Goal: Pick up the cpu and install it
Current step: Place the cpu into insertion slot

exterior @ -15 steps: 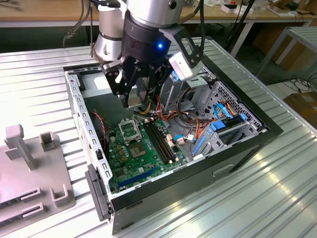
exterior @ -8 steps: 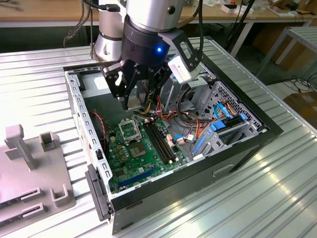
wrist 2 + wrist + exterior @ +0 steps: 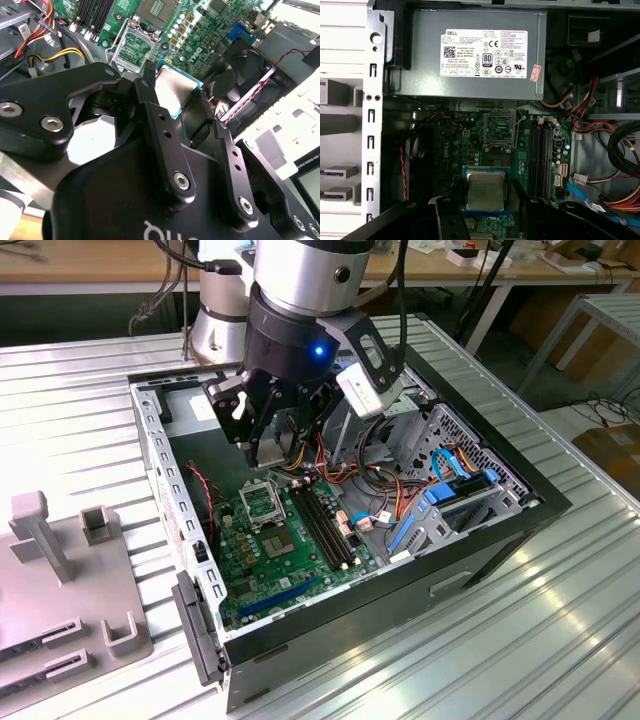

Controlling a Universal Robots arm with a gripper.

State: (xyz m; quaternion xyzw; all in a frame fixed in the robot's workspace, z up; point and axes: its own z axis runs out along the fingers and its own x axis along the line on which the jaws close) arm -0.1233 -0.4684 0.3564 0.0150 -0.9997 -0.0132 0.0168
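My gripper (image 3: 272, 452) hangs inside the open computer case, shut on the cpu (image 3: 266, 445), a small flat square chip with a silver-grey top and a greenish rim. In both wrist views the cpu (image 3: 172, 92) (image 3: 485, 189) sits clamped by its edges between the two black fingers (image 3: 150, 115). The chip is held in the air above the green motherboard (image 3: 290, 560). The square black socket (image 3: 262, 503) (image 3: 498, 125) (image 3: 134, 46) with its metal frame lies below and a little ahead of the chip, with nothing in it.
The grey power-supply box (image 3: 470, 55) fills the case's far end. Long black memory slots (image 3: 325, 530) run beside the socket. Bundled coloured cables (image 3: 400, 490) and a drive cage lie on the exterior view's right. A black fan (image 3: 245, 70) sits near the case wall. Grey fixtures (image 3: 60, 580) stand outside.
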